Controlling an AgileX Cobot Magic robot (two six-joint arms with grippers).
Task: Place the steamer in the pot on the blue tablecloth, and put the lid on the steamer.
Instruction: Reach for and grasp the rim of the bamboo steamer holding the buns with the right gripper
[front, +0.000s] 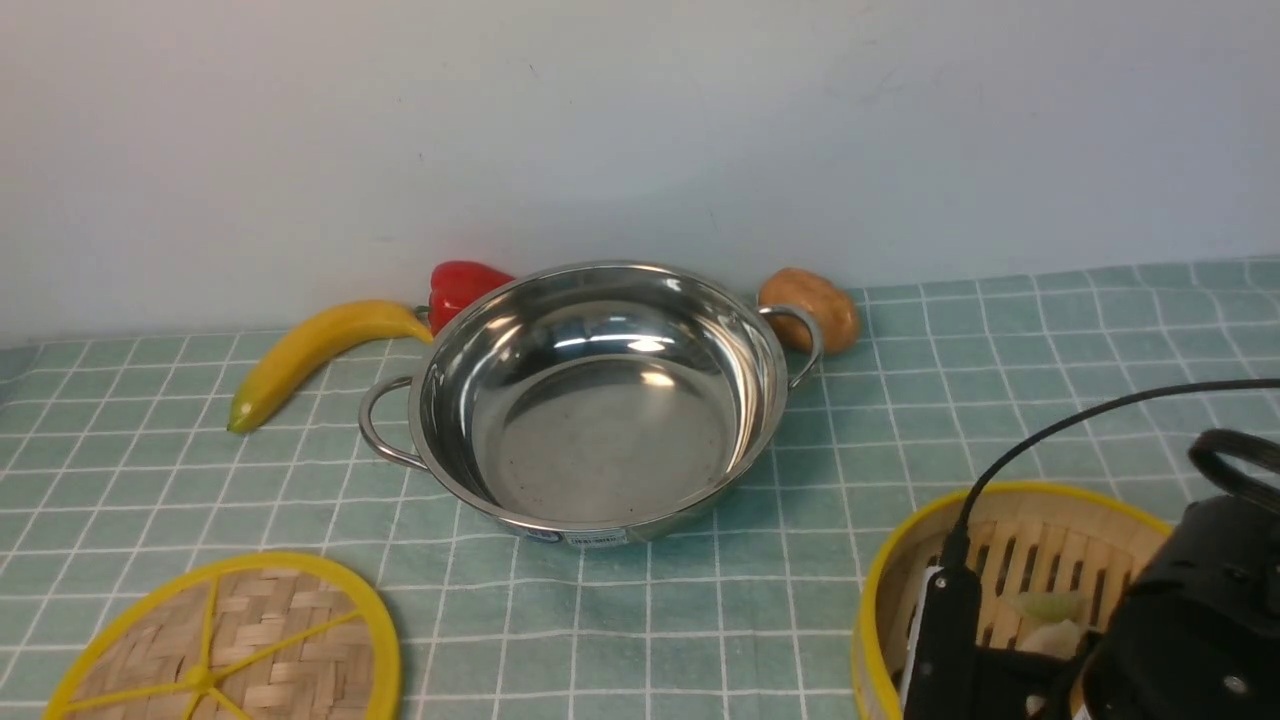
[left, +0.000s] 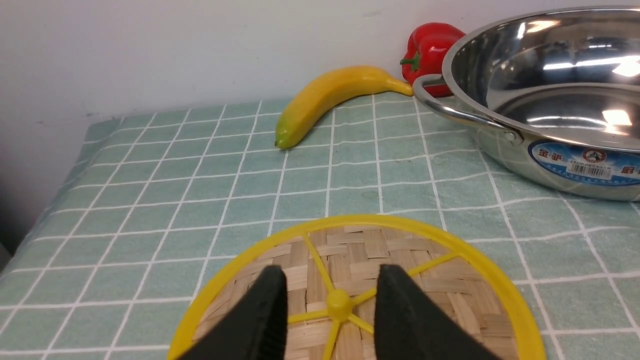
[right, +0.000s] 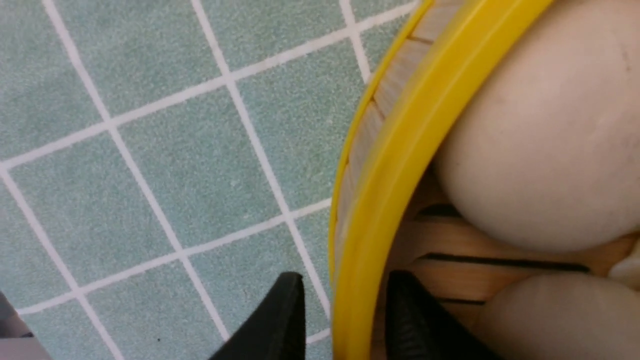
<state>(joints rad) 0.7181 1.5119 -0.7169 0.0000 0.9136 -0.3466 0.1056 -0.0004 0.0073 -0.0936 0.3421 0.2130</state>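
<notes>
front view: the pot (front: 600, 400) sat empty at the middle of the blue tablecloth (front: 900, 420), one loop handle toward the left and one toward the right. a banana (front: 310, 355) lay to its left, a red pepper (front: 462, 285) stood behind its rim, and a potato (front: 812, 305) lay just behind its right handle. the lid (front: 235, 650) lay flat on the cloth at the near left, well apart from the pot. the steamer (front: 1000, 560) stood on the cloth at the near right, partly covered by the black right arm (front: 1190, 620), whose tool could not be seen here.

left wrist view: the left gripper (left: 332, 300) hung over the lid, its two black fingers (left: 270, 315) set narrowly apart on either side of the yellow central hub, with a gap on both sides and nothing held.

right wrist view: the right gripper (right: 345, 310) straddled the steamer's yellow rim, one finger outside over the cloth and one inside above the slats. the outer finger stood clear of the wall, so the rim was not clamped. a pale bun (right: 545, 130) lay inside, beside the rim.
</notes>
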